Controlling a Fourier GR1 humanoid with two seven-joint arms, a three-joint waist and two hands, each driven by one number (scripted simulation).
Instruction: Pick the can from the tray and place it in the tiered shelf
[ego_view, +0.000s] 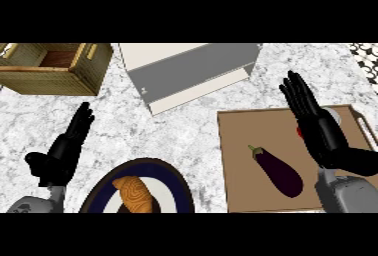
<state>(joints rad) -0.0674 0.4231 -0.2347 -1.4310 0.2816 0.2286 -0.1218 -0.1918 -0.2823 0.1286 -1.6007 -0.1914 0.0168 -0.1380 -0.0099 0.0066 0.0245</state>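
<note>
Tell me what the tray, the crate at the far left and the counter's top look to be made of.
The flat brown tray looks like matte wood or board, plain and unshiny. The tan slatted crate looks like woven or grained wood. The white grey-veined counter's top looks like marble-like stone.

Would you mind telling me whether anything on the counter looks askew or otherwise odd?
The grey and white shelf sits turned at an angle to the counter's edges, unlike the tray and the wooden crate. The can on the tray is mostly hidden behind the right robot hand. Nothing looks spilled or damaged.
</note>
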